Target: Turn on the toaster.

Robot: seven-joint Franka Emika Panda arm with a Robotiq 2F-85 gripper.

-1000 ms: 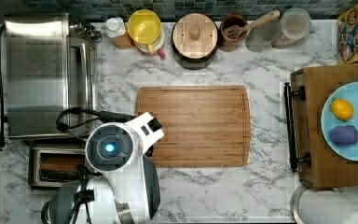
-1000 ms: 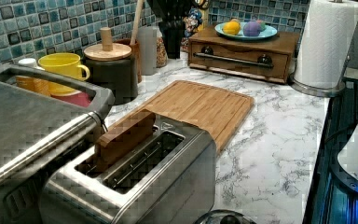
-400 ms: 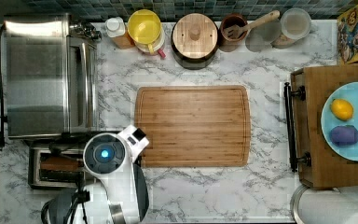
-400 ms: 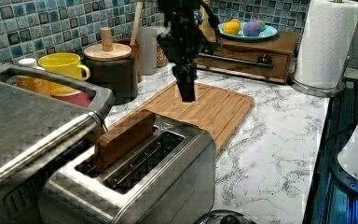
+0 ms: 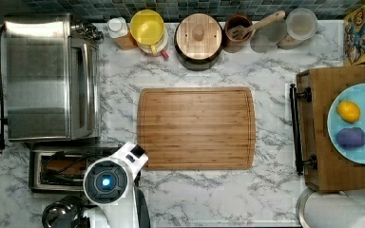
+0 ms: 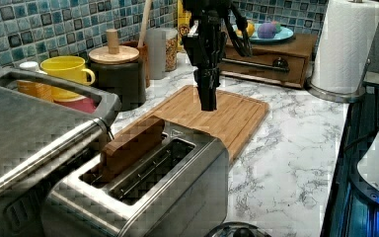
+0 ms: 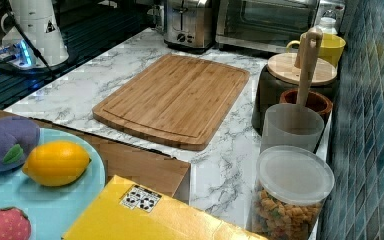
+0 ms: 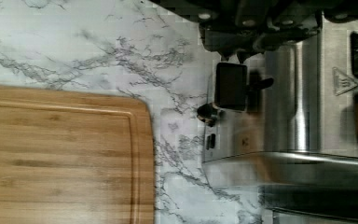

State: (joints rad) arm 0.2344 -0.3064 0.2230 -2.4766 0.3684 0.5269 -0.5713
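The gripper (image 6: 208, 101) hangs straight down above the end of the toaster (image 6: 143, 190), fingers pointing at the counter. In the left view the two fingers look pressed together into one dark tip, though the angle is poor and a slim gap could hide there. The toaster sits just below and in front of the gripper, close by the toaster oven (image 5: 50, 76), with a brown slice of bread (image 6: 132, 144) standing in one slot. In the wrist view the black lever knob (image 8: 230, 86) lies directly under the gripper's body, on the toaster's end face, with a small round dial (image 8: 208, 113) just beside it. The cutting board (image 5: 196, 128) lies on the marble counter (image 5: 218, 194) just beyond the gripper, away from the toaster. In the top view the arm's white wrist (image 5: 111, 178) covers the toaster's end nearest the board.
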